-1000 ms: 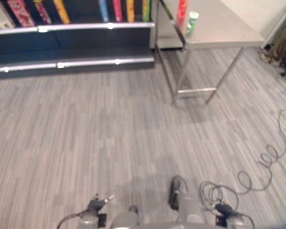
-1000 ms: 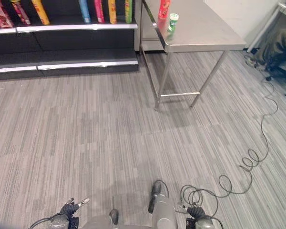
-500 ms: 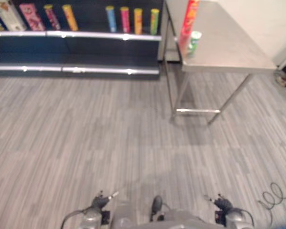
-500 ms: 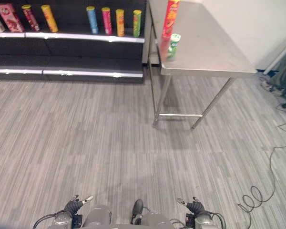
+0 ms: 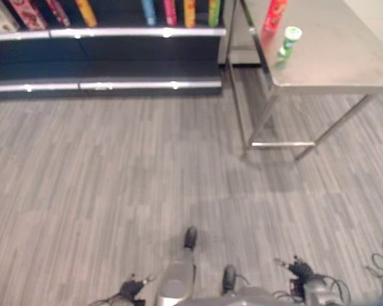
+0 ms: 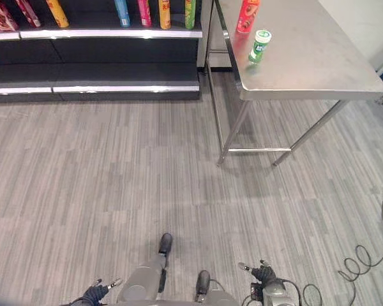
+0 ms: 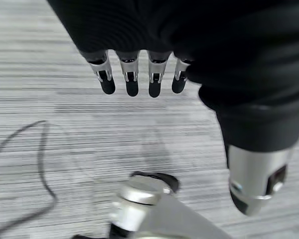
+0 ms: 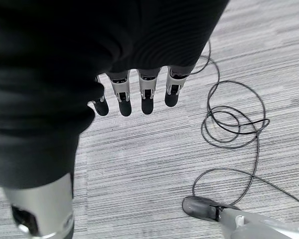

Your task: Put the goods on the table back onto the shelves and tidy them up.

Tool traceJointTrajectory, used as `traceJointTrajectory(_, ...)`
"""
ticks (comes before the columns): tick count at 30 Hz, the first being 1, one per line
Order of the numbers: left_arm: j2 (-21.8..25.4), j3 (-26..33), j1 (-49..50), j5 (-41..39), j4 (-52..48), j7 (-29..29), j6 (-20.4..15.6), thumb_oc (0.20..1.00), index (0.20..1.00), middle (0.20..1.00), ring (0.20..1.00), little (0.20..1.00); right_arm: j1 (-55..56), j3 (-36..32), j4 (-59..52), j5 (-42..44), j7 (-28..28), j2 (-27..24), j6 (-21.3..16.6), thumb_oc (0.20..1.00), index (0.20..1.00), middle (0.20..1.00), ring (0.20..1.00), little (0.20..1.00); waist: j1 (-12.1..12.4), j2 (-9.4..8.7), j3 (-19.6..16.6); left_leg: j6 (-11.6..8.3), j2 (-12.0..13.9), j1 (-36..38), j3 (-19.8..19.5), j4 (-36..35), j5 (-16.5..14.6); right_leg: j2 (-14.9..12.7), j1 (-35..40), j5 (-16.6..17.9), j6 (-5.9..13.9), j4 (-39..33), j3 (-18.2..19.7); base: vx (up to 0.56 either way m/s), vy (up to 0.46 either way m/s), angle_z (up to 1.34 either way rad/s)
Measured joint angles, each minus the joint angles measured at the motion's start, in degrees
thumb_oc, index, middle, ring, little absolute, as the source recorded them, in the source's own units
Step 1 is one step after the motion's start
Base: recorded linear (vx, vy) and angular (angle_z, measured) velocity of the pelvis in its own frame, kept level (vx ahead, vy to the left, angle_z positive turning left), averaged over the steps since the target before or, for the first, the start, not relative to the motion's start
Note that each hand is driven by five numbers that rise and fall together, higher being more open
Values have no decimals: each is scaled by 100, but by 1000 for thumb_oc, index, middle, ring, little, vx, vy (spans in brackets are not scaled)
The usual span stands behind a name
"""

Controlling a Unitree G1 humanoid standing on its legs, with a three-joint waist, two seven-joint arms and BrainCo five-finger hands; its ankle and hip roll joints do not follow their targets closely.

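Since half a second ago the whole view has shifted, so the camera has moved rather than the goods: the counter (image 6: 319, 64) now sits a little higher and further right in the head views, and the shelves (image 6: 96, 35) show less of their upper row. Both arms hang low at the robot's sides; the left robot hand (image 7: 139, 74) and the right robot hand (image 8: 134, 94) each have straight, relaxed fingers spread over bare floor (image 6: 115, 191) and hold nothing. Far ahead of the right robot hand, well out of reach, a red tube (image 6: 247, 14) and a small green bottle (image 6: 260, 46) stand upright, close together near the counter's left edge. Well ahead of the left robot hand, other coloured tubes (image 6: 165, 13) stand in a row on the upper shelf. The task looks barely started, with an approach needed first. Both goods stand near the edge, so a careless reach could knock one off, and bumping the counter could topple the tall tube.
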Motion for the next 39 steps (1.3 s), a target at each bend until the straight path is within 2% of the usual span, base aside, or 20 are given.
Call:
traceJointTrajectory(5,27,61,-203,7,200,-10,3,1000,1000,1000,1000,1000,-36,-42,50,-120,37,134,-3,1000,1000,1000,1000,1000,-13,30,67,559,-153,486,331,61,-462,-383,-376,-53,157,1471,-17,285,415,-37)
traceJointTrajectory(6,14,113,-250,8,164,5,7,1000,1000,1000,1000,1000,66,-7,-13,-121,78,140,28,1000,1000,1000,1000,1000,-167,217,42,710,-202,565,323,212,-668,-578,-993,-98,249,3071,17,450,467,21)
traceJointTrajectory(7,57,14,-303,14,127,6,-19,1000,1000,1000,1000,1000,109,-13,2,-116,70,164,67,1000,1000,1000,1000,1000,-258,262,66,784,-229,582,320,267,-714,-752,-1313,-190,157,3799,-54,409,281,32)
traceJointTrajectory(10,246,72,-207,10,-102,45,-23,1000,1000,1000,1000,1000,151,3,6,-215,139,175,148,1000,1000,1000,1000,1000,-137,146,-42,1010,-305,765,533,330,-877,-1402,-1461,58,254,3485,-465,242,76,-8)
traceJointTrajectory(13,550,103,-106,10,-66,81,7,1000,1000,1000,1000,1000,11,17,-182,-222,155,239,117,1000,1000,1000,1000,1000,-153,-80,-138,1035,-282,767,581,244,-747,-1472,-1527,178,565,2631,-474,0,0,-4)
traceJointTrajectory(16,489,87,-131,12,-128,78,1,1000,1000,1000,1000,1000,-29,36,-201,-219,165,227,125,1000,1000,1000,1000,1000,-125,-176,-189,1094,-300,798,522,283,-806,-1402,-1498,210,563,2551,-507,552,143,14)
traceJointTrajectory(17,345,-44,-287,20,15,154,-24,1000,1000,1000,1000,1000,96,298,-827,-218,189,73,34,1000,1000,1000,1000,1000,-375,59,-20,1068,-71,439,115,1008,-1223,-549,-1664,-525,906,2681,78,467,67,21)
traceJointTrajectory(18,299,-21,-436,20,351,134,21,1000,1000,1000,1000,1000,51,26,-744,-206,175,234,-24,1000,1000,1000,1000,1000,-425,228,86,1081,186,563,45,1025,-1217,156,-1566,-792,524,2033,174,798,60,2)
traceJointTrajectory(19,224,-6,-379,29,355,93,76,1000,1000,1000,1000,1000,134,66,-544,-205,183,293,54,1000,1000,1000,1000,1000,-521,26,60,1025,40,803,-125,847,-1092,313,-1756,-475,440,1681,-358,1342,38,-15)
traceJointTrajectory(20,144,-27,-274,33,308,83,59,1000,1000,1000,1000,1000,192,25,-548,-213,192,215,24,1000,1000,1000,1000,1000,-536,84,1,1029,57,832,-370,852,-1505,311,-1858,-398,480,1725,-669,1094,-28,2)
traceJointTrajectory(21,124,-33,-244,75,238,40,69,1000,1000,1000,1000,1000,249,-104,-292,-204,108,225,33,1000,1000,1000,1000,1000,-617,-193,-12,1008,-251,962,-304,941,-1635,13,-1896,-333,393,1731,-953,963,7,57)
traceJointTrajectory(23,92,-246,-115,175,-330,-26,-29,1000,1000,1000,1000,1000,475,-213,250,-202,75,113,211,1000,1000,1000,1000,1000,-628,-183,-164,956,-389,859,-429,1293,-1836,-249,-2115,-339,203,2376,-935,425,60,96)
traceJointTrajectory(24,132,-247,-83,180,-392,-23,-39,1000,1000,1000,1000,1000,528,-213,224,-197,73,124,215,1000,1000,1000,1000,1000,-685,-170,-295,701,-340,765,-454,1518,-2007,-210,-2093,-340,190,2197,-1082,180,37,87)
traceJointTrajectory(26,230,-222,17,177,-293,-13,62,1000,1000,1000,1000,1000,514,-181,168,-198,79,121,145,1000,1000,1000,1000,1000,-710,37,-357,56,-24,268,-180,3482,-2388,132,-1798,-66,16,1691,-1189,106,11,19)
traceJointTrajectory(27,242,-169,128,177,-296,-13,89,1000,1000,1000,1000,1000,439,-173,97,-190,76,99,127,1000,1000,1000,1000,1000,-685,102,-364,-48,106,231,-188,4148,-2221,328,-1567,-62,-4,1454,-1064,116,9,-49)
traceJointTrajectory(30,216,-178,163,177,-186,-21,122,1000,1000,1000,1000,1000,381,-61,-5,-95,63,35,81,1000,1000,1000,1000,1000,-674,15,-407,-279,189,345,-311,4760,-2150,506,-1168,269,-576,1054,-1066,148,21,-24)
traceJointTrajectory(32,170,-149,42,167,-242,-17,113,1000,1000,1000,1000,1000,162,38,-40,-91,66,12,96,1000,1000,1000,1000,1000,-632,-44,-290,-202,352,216,-266,5413,-1804,664,-952,397,-932,888,-835,190,80,-37)
traceJointTrajectory(34,179,-13,-3,137,-243,-14,115,1000,1000,1000,1000,1000,-53,49,-7,-92,63,129,98,1000,1000,1000,1000,1000,-604,-329,-191,-174,599,174,111,5021,-1848,655,-706,539,-1000,592,-671,23,18,-48)
traceJointTrajectory(38,98,-9,-154,137,-243,-16,114,1000,1000,1000,1000,1000,-79,45,-1,-92,58,26,104,1000,1000,1000,1000,1000,-697,-218,-53,-255,773,-84,-96,4792,-1755,728,-542,588,-1120,419,-676,143,152,-14)
traceJointTrajectory(39,138,-24,-214,137,-238,-8,57,1000,1000,1000,1000,1000,12,27,0,-101,39,90,171,1000,1000,1000,1000,1000,-701,-295,-8,-366,1066,18,343,3303,-2071,661,-478,393,-986,262,-581,0,-2,24)
